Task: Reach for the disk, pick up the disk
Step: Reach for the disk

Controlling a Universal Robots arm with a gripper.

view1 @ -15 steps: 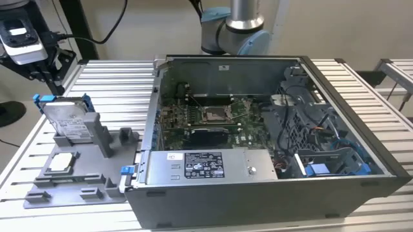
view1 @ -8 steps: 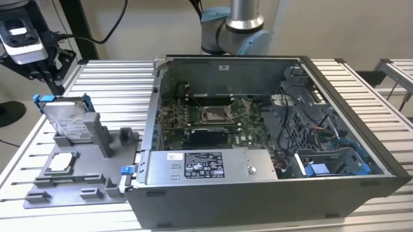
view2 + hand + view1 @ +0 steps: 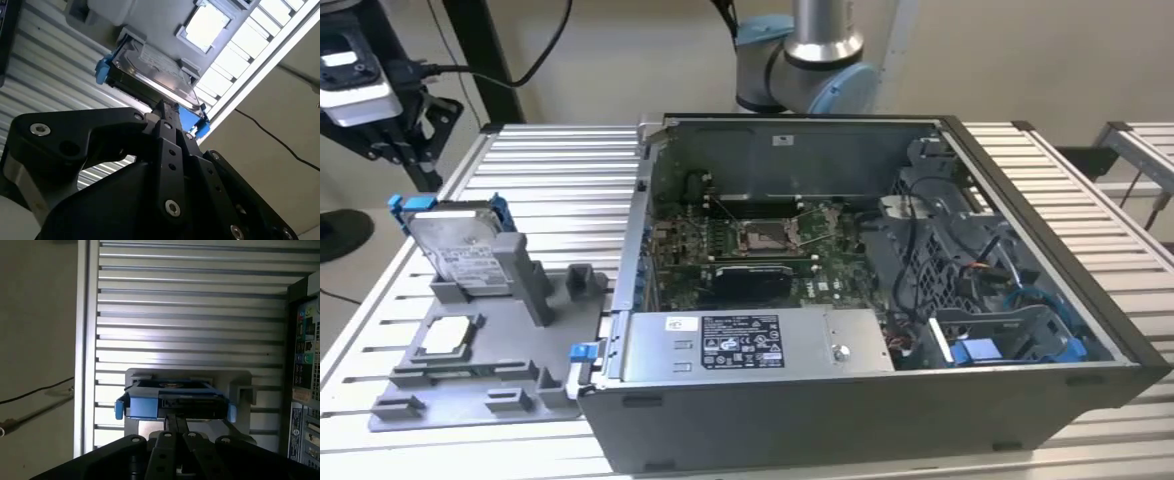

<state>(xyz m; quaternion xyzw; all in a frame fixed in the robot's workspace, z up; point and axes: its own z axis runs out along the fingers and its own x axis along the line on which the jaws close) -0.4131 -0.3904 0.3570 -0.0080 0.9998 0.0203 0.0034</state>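
The disk [image 3: 460, 245] stands on edge in a slot of the grey holder [image 3: 520, 300] at the exterior view's left, its white label facing out and its blue bracket round its edges. My gripper [image 3: 400, 150] hangs above and behind it, apart from it. In both wrist views the black fingers lie together, shut on nothing, and point at the disk's [image 3: 150, 75] upper edge. In the first wrist view the gripper [image 3: 175, 419] lines up with the middle of the disk [image 3: 172, 400].
A small square silver chip [image 3: 447, 335] lies on the grey holder in front of the disk. An open computer case [image 3: 854, 410] fills the exterior view's right, with a grey box [image 3: 747, 345] at its front. The slatted metal table [image 3: 547, 170] ends just beyond the holder.
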